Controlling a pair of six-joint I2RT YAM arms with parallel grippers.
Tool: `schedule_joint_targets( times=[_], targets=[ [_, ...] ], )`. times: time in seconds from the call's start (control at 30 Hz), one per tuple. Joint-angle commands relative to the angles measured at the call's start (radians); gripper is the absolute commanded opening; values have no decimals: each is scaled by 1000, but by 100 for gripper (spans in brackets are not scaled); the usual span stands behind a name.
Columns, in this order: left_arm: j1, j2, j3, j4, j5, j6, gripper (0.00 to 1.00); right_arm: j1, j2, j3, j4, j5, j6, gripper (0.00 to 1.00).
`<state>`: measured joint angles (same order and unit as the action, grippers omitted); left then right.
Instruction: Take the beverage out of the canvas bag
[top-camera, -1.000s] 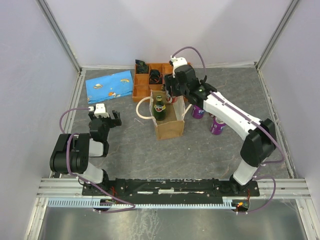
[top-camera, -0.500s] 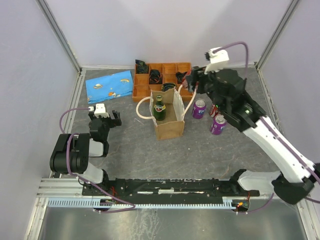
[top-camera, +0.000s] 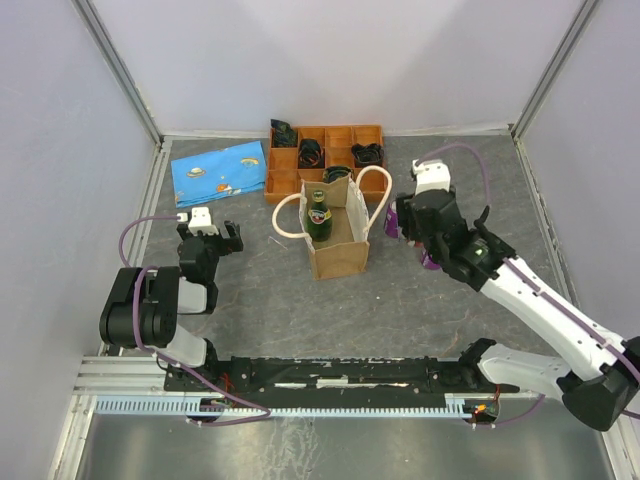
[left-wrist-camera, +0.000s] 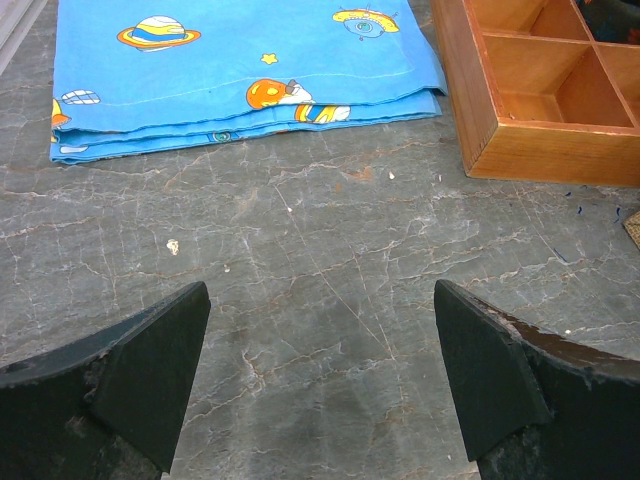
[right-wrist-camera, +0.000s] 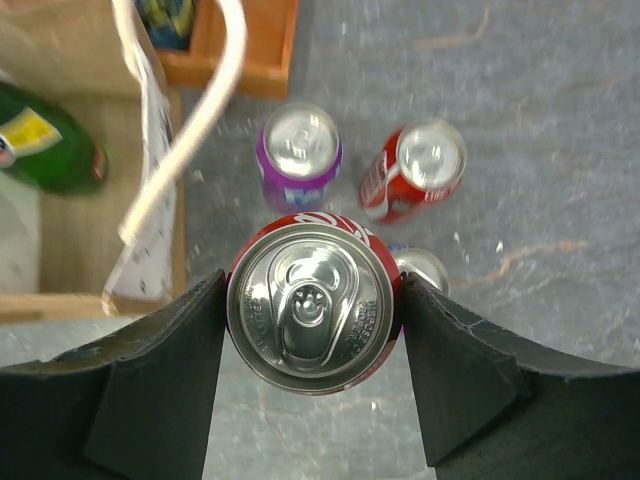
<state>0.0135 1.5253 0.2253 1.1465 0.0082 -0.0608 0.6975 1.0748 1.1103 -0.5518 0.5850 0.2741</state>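
The tan canvas bag stands upright mid-table with cream loop handles; a green bottle stands inside it. In the right wrist view the bag and the green bottle are at the left edge. My right gripper is right of the bag and shut on a red soda can, seen top-down between its fingers, above the table. My left gripper is open and empty, low over the table, far left of the bag.
A purple can, a red can and a third can, partly hidden, stand on the table under the held can. An orange-brown compartment tray is behind the bag. A blue patterned pouch lies at the back left.
My right gripper has swung from over the bag up and to the right, then come down above the cans right of the bag. The left arm has not moved.
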Motion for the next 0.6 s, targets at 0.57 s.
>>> schedule_joint_targets(
  times=[0.57],
  targets=[
    [-3,-4,9,36,-9,41,99,-124,114,-194,276,-217,148,0]
  ],
)
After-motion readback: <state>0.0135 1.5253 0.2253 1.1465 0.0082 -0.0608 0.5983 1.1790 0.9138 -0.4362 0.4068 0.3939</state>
